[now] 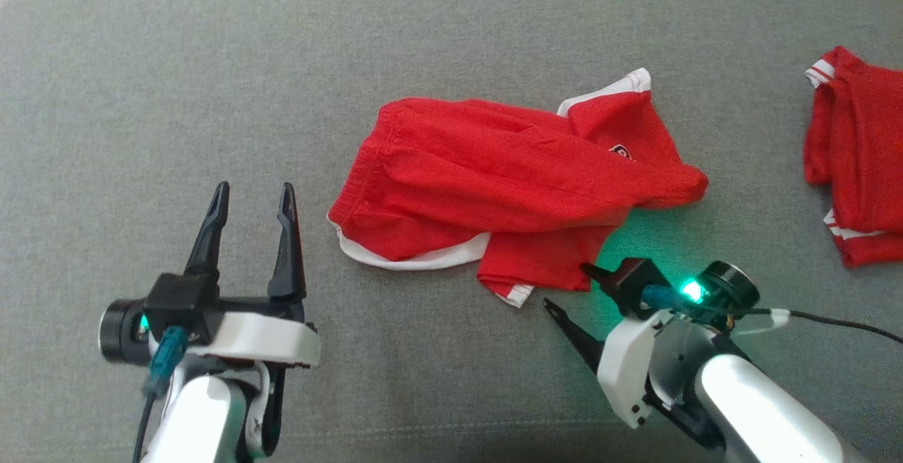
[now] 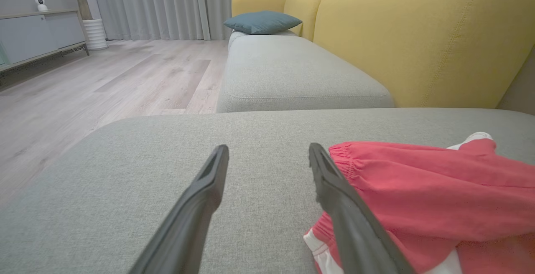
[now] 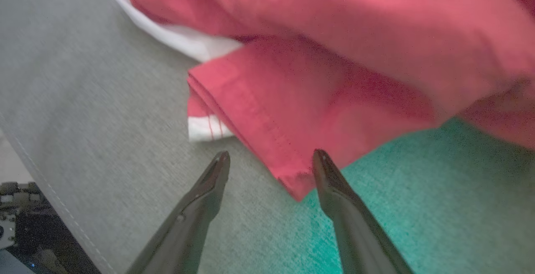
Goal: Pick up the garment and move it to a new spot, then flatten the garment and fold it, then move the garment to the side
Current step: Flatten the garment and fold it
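Note:
The garment (image 1: 508,181) is a pair of red shorts with white trim, lying crumpled in the middle of the grey sofa seat (image 1: 211,61). My right gripper (image 1: 566,285) stands open at the near leg hem. In the right wrist view the garment's (image 3: 292,98) hem corner reaches in between the two fingers of the right gripper (image 3: 271,157), which are not closed on it. My left gripper (image 1: 254,191) is open and holds nothing, left of the waistband. In the left wrist view the garment (image 2: 418,190) lies just right of the left gripper (image 2: 267,150).
A second red garment with white stripes (image 1: 857,159) lies at the seat's right edge. The left wrist view shows the yellow sofa back (image 2: 418,36), a blue cushion (image 2: 261,21) on the far seat and wooden floor (image 2: 104,90) to the left. Green light from the right wrist tints the grey seat.

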{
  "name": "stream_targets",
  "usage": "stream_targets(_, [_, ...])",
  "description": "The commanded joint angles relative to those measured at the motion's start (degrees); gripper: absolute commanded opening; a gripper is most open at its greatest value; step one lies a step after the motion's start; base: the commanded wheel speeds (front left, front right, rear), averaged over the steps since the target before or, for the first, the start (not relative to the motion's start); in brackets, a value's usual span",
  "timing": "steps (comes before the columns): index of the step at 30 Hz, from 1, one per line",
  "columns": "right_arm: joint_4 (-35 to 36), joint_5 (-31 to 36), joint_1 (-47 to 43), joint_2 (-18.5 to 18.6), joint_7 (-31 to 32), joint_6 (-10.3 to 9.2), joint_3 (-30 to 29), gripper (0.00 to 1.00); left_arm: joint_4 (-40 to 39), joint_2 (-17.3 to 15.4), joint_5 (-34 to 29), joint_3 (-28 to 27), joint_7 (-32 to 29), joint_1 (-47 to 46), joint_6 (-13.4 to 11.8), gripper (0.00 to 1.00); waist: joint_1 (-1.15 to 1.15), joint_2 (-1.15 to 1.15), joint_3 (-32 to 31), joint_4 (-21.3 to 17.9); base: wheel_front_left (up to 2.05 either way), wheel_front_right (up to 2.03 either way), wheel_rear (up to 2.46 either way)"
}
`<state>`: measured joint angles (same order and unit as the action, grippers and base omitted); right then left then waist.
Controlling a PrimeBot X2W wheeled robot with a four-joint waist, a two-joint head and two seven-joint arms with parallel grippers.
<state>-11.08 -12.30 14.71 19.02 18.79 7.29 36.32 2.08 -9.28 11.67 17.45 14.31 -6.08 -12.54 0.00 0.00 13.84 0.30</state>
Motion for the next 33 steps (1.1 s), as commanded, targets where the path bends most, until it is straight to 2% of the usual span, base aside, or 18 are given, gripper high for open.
stream_targets(1, [0.91, 0.31, 1.43, 1.02, 0.20, 0.20, 1.58, 1.00, -1.66, -0.27, -0.64, -2.69, 0.69, -2.23, 0.17, 1.00, 0.00, 0.00, 0.48, 0.38, 0.00, 0.00, 0.00])
stream_targets(2, [-0.14, 0.22, 2.17, 1.23, 0.68, 0.20, 2.41, 1.00, -1.63, -0.14, -0.74, -2.84, 0.69, -2.35, 0.26, 1.00, 0.00, 0.00, 0.65, 0.43, 0.00, 0.00, 0.00])
stream_targets(3, [-1.03, 0.13, 2.89, 1.38, 0.95, 0.20, 3.04, 0.95, -1.59, -0.01, -0.84, -2.97, 0.69, -2.43, 0.34, 1.00, 0.00, 0.00, 0.76, 0.48, 0.00, 0.00, 0.00])
stream_targets(5, [-2.45, -0.09, 4.04, 1.42, 0.92, 0.20, 3.59, 0.27, -1.51, 0.28, -1.02, -3.23, 0.69, -2.51, 0.51, 1.00, 0.00, 0.00, 0.89, 0.50, 0.00, 0.00, 0.00])
stream_targets(6, [-3.01, -0.24, 4.46, 1.40, 0.80, 0.20, 3.64, 0.00, -1.49, 0.42, -1.11, -3.34, 0.69, -2.51, 0.59, 1.00, 0.00, 0.00, 0.91, 0.51, 0.00, 0.00, 0.00])
stream_targets(9, [-2.11, -1.87, 5.22, 0.67, -1.83, 0.20, 2.94, 0.00, -1.50, 0.74, -1.37, -3.74, 0.69, -2.39, 0.88, 1.00, 0.00, 0.00, 0.83, 0.40, 0.00, 0.00, 0.00])
stream_targets(17, [6.30, -5.09, 5.64, -0.56, -6.71, 0.20, -0.94, 0.00, -1.44, 0.97, -1.93, -4.81, 0.69, -1.83, 1.53, 1.00, 0.00, 0.00, 0.19, -1.01, 0.00, 0.00, 0.00])
stream_targets(23, [11.30, -6.15, 5.62, -1.84, -7.95, 0.20, -7.40, 0.00, -1.26, 1.41, -2.48, -5.04, 0.69, -2.27, 2.22, 1.00, 0.00, 0.00, 0.23, -1.80, 0.00, 0.00, 0.00])
stream_targets(29, [9.07, -8.10, 5.61, -3.71, -8.29, 0.20, -16.87, 0.00, -1.21, 1.87, -3.03, -4.99, 0.69, -2.54, 2.69, 1.00, 0.00, 0.00, 0.75, -1.77, 0.00, 0.00, 0.00])
stream_targets(33, [5.24, -9.82, 6.70, -4.13, -8.88, 0.20, -20.84, 0.00, -1.10, 2.14, -3.31, -4.93, 0.69, -2.83, 2.99, 1.00, 0.00, 0.00, 1.45, -1.32, 0.00, 0.00, 0.00])
